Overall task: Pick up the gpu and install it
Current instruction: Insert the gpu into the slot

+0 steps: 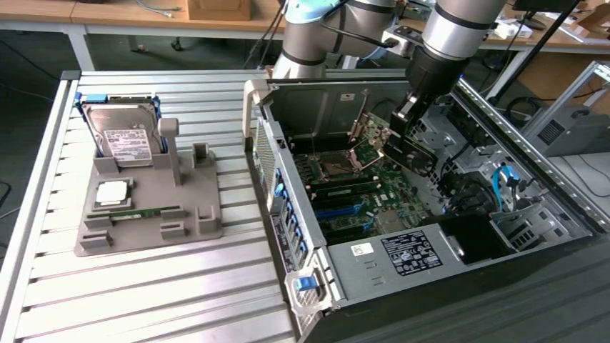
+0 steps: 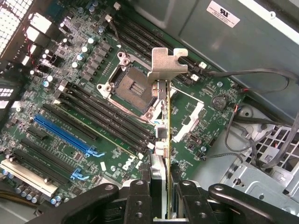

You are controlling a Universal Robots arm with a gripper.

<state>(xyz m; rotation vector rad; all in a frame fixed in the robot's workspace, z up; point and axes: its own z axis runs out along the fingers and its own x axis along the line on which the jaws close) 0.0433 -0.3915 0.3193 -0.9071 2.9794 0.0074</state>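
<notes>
Silver-bracketed gpu [image 2: 165, 133] gripped edge-on in closed hand [image 2: 163, 205], hanging above motherboard [image 2: 212, 95].

Bright, even light from above. Table [image 1: 143, 286] slats glare pale at exterior view's left; case [image 1: 315, 107] int. dimmer, soft shadows. Board [image 2: 93, 93] evenly lit; gpu [image 2: 166, 135] metal end glints.

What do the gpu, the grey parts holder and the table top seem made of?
The gpu: dark circuit board, likely fibreglass laminate, with a bare silver metal bracket, stamped and folded. The grey parts holder: matte, blocky, probably plastic. The table top: ribbed silvery slats with a dull sheen, likely aluminium.
</notes>
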